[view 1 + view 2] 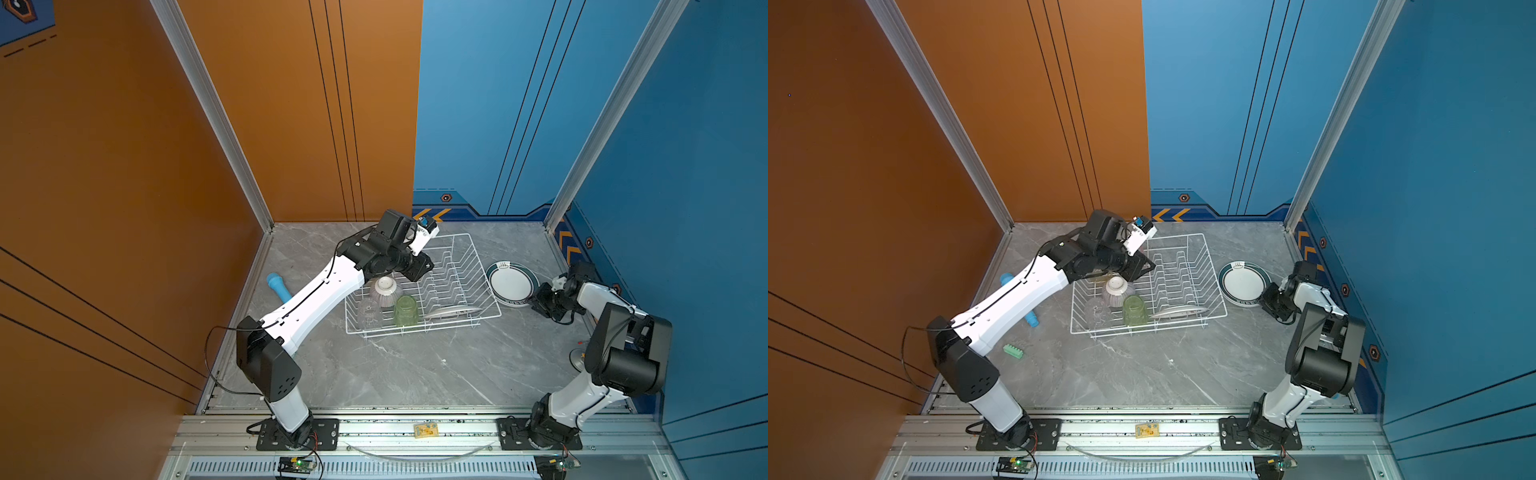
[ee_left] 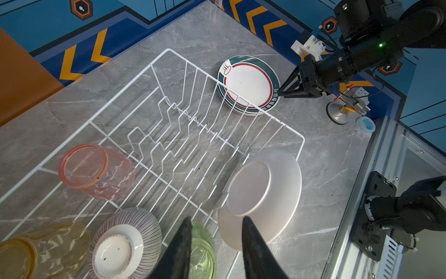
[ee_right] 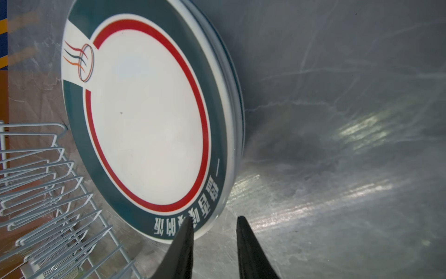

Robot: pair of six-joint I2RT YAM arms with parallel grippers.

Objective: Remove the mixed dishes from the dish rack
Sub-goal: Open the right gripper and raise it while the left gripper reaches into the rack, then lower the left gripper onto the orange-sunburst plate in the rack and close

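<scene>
The grey marbled counter (image 1: 415, 374) lay between an orange wall and a blue one. The dish rack (image 1: 446, 274) sat toward the back. Its long axis ran left to right in both top views, a little skewed. It was white wire with flared sides, and its zigzag slots were mostly bare.

In its left end I saw the striped bowl (image 1: 385, 291) upside down, with the green tumbler (image 1: 406, 311) and the clear tumbler (image 1: 369, 311) just in front. My left wrist view added the pink tumbler (image 2: 96, 171) and the yellow tumbler (image 2: 36, 251), which the left arm hid from above. One plate (image 1: 453, 311) leaned in the near right corner, its edge along the near side and its plain white underside showing.

The stack of plates (image 1: 511, 284) lay flat on the counter just right of the rack, each with a dark green rim, a red ring and a white centre.

My left pincer (image 2: 217, 218) hung above the rack, narrowly parted and holding nothing. My right pincer (image 3: 216, 218) sat at the stack's edge, its fingers slightly apart and empty, one of them over the top plate's rim.

A light-blue cylinder (image 1: 279, 286) lay left of the rack, partly under the left arm. A green block (image 1: 1013, 351) lay nearer.
</scene>
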